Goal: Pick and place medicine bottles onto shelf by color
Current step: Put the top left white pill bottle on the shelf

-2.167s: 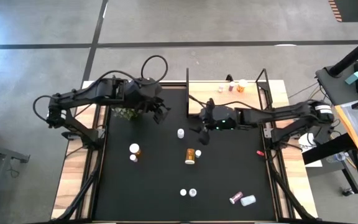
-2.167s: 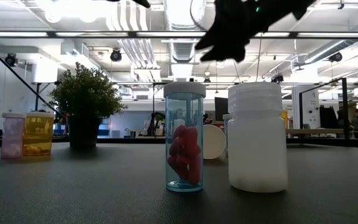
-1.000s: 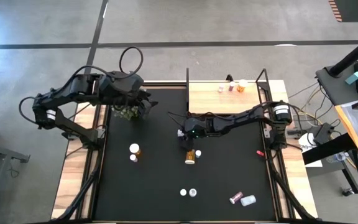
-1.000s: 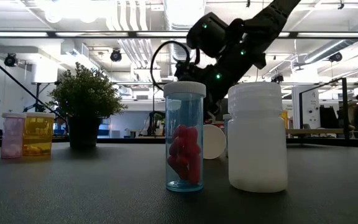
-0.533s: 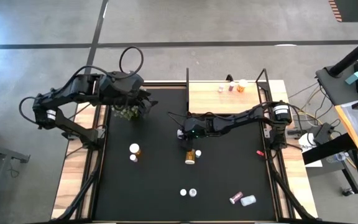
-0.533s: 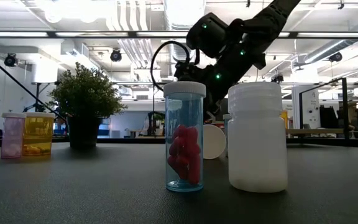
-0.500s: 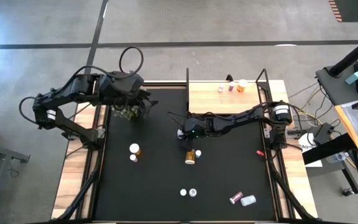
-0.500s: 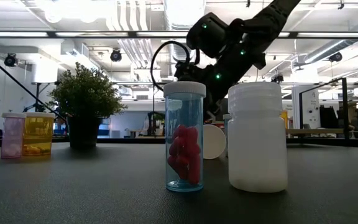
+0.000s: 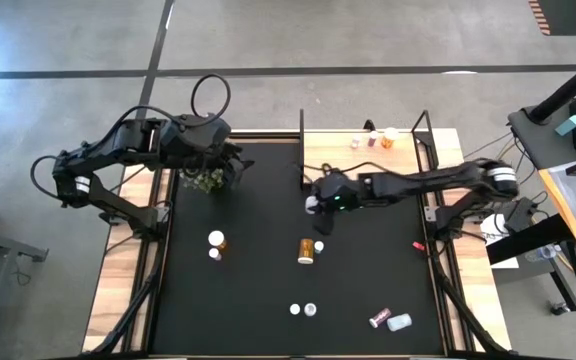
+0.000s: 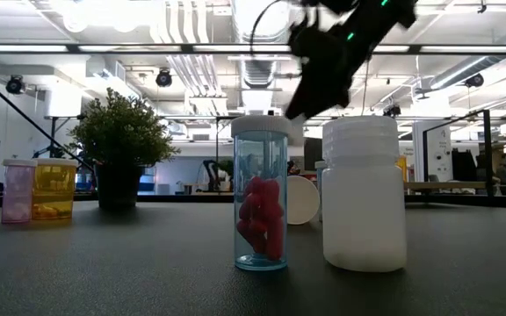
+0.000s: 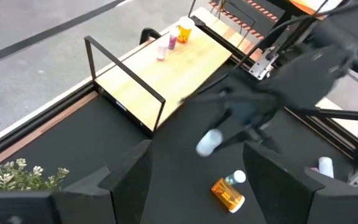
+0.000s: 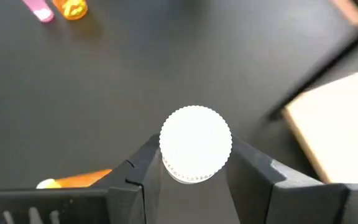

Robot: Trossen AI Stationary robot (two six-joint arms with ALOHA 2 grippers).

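Shelf has three bottles at its far edge; my right gripper clamps a white bottle, with many left on the table.

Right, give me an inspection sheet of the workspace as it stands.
Surface: black table mat, wooden edges.
Job's things: light wooden shelf in black frame holds three small bottles at its far edge; orange bottle lying on its side; other bottles scattered on the mat; white-capped white bottle held.
Clutter: potted green plant; small red speck.
Grippers: right gripper shut on the white bottle beside the shelf; left gripper by the plant, fingers open.
Cables: black loop above the left arm.
Surroundings: grey floor, desk at right.
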